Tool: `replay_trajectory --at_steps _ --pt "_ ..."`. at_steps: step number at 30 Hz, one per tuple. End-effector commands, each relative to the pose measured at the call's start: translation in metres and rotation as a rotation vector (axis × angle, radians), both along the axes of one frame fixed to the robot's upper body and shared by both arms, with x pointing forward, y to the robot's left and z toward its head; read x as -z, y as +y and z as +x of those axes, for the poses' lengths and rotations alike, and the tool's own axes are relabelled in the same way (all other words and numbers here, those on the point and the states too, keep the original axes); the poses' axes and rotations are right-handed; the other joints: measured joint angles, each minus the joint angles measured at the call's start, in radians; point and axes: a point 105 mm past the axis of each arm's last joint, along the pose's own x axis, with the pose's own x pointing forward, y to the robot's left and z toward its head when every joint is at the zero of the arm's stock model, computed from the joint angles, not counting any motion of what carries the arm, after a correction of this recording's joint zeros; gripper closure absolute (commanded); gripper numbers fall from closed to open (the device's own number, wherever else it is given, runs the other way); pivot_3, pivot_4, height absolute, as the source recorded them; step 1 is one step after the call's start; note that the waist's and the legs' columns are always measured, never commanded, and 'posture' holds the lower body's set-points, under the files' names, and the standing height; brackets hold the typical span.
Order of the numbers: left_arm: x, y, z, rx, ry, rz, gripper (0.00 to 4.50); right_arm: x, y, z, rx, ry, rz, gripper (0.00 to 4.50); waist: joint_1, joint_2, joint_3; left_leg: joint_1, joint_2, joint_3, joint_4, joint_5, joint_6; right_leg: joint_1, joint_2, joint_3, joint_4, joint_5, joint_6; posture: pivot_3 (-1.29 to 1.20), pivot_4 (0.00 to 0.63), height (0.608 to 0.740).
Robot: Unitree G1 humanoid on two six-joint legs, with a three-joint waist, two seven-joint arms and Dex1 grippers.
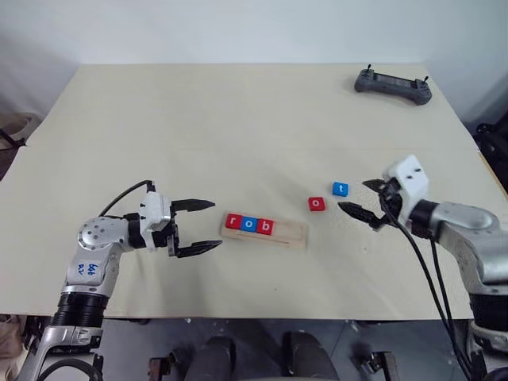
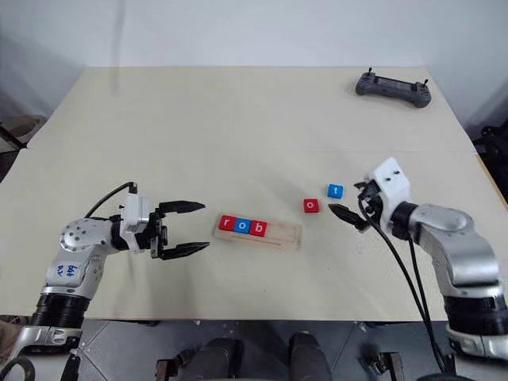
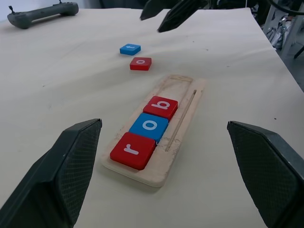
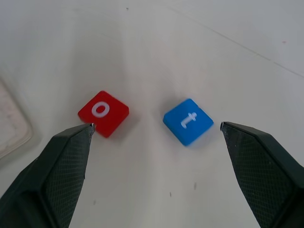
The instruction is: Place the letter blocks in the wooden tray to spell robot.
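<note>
The wooden tray lies near the table's front centre and holds a red r, a blue o and a red b side by side in its left half. Two loose letter blocks lie on the table to its right: a red o and a blue t. My right gripper hovers open just right of these two blocks, pointing at them with nothing between its fingers. My left gripper stands open just left of the tray's end, empty.
A grey controller lies at the table's far right corner. The pale table stretches bare behind the tray. The table's front edge runs just below both arms.
</note>
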Motion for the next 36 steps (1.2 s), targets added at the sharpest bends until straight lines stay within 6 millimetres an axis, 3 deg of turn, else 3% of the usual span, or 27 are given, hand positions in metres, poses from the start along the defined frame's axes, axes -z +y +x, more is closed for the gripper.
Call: replay_trajectory --at_steps 1,13,21,36 --pt "-0.010 -0.004 -0.003 0.009 -0.036 -0.014 0.00 -0.001 0.005 0.005 -0.005 0.001 -0.012 0.04 -0.001 0.000 0.000 0.000 0.000 0.000 0.000 0.000 0.000 0.000 0.000 0.000 0.000 0.000 0.000 0.00 0.150 0.740" --pt "-0.015 0.000 -0.004 -0.007 -0.038 -0.030 0.00 -0.001 -0.004 -0.002 0.019 -0.002 -0.021 0.04 -0.003 0.000 0.000 0.000 0.000 0.000 0.000 0.000 0.000 0.000 0.000 0.000 0.001 0.000 0.000 0.00 0.150 0.740" --pt "-0.033 -0.008 0.001 0.025 -0.060 -0.123 0.00 0.004 -0.009 -0.008 0.052 -0.001 -0.007 0.04 -0.002 0.000 0.000 0.000 0.000 0.000 0.001 0.000 0.000 0.000 0.001 0.000 0.001 0.000 0.000 0.00 0.150 0.740" --pt "-0.029 -0.004 0.003 -0.001 -0.056 -0.100 0.00 0.005 -0.005 -0.009 0.060 -0.001 0.012 0.04 -0.003 0.000 0.000 0.000 0.000 0.001 0.001 0.000 0.000 -0.001 0.001 0.000 0.001 0.000 0.000 0.00 0.150 0.740"
